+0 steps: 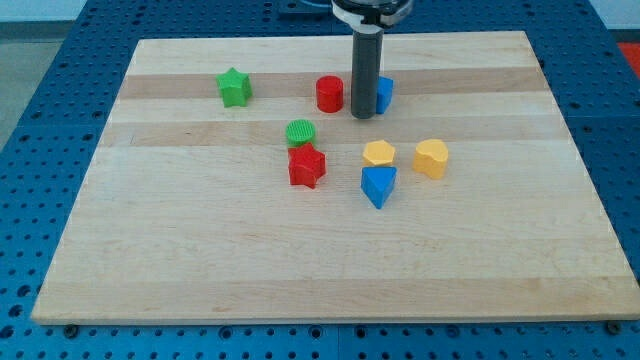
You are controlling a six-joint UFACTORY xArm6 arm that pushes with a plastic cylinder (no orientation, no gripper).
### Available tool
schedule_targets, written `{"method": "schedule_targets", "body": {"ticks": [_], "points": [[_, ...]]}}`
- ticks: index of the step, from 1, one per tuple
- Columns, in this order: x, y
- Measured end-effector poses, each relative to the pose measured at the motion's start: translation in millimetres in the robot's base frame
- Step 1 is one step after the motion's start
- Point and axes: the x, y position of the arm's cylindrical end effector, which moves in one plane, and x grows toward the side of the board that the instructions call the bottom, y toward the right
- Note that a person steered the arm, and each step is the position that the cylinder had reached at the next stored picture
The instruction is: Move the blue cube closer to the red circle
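Wooden surface (200,250): pale planks lying on a blue pegboard, carrying all eight blocks.
Tool: a straight dark rod with nothing to clench or release; it grasps nothing and only touches.
My tip (363,117): set down between the red circle and the blue cube, hard against the cube's left side as the view shows it.
Blue cube (384,94): near the view's top, mostly hidden behind the rod; only its right part shows.
Red circle (330,93): just to the view's left of the rod, near the cube but apart from it, with the rod standing in the gap.
Green star (234,87): well off to the view's left, alone.
Green circle (300,133): below the red circle, touching the red star (307,166) at its lower edge.
Yellow hexagon (378,153): just above the blue triangle (378,185), the two touching or nearly so.
Yellow heart-like block (431,158): just to the right of the hexagon, apart from it.
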Motion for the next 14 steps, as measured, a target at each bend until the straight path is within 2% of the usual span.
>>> {"method": "schedule_targets", "body": {"ticks": [2, 3, 4, 8, 10, 14], "points": [[7, 10], [13, 37], [1, 51], [-28, 40], [-49, 55], [-41, 29]]}}
